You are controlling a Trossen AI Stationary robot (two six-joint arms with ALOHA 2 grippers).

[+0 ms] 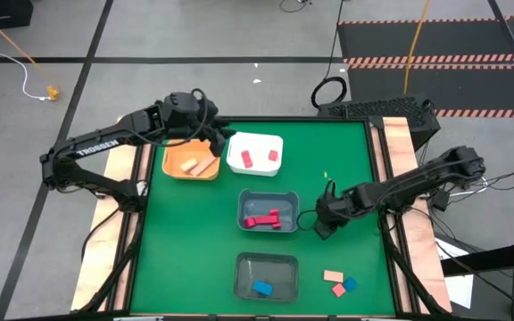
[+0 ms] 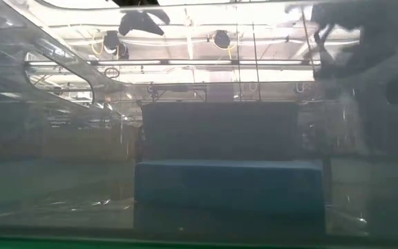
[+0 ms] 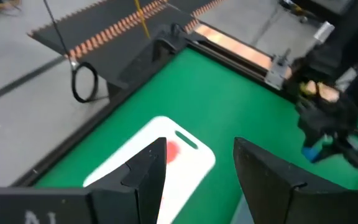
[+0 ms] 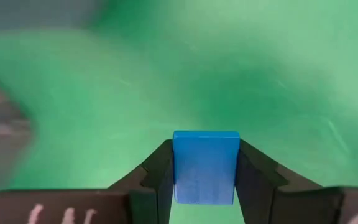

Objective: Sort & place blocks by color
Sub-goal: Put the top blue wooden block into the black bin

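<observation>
— Two arms at work? Where's the blue block [image 4: 205,165]?
— Pinched tight in the right gripper [image 4: 205,186] fingers, mid-bench toward the right edge, probably bound for the grey bin [image 1: 267,265]. Left gripper [image 3: 194,168] hangs open over the white bin [image 1: 255,144].

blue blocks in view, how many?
3. One in the near grey bin, one loose on the mat near the front right corner, one clamped in the right pincer. Others may be hidden.

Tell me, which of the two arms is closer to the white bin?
Left. The left gripper hangs right beside the white bin, at its edge next to the orange bin. The right gripper, holding a blue block, is farther off, past the grey bin with red blocks.
</observation>
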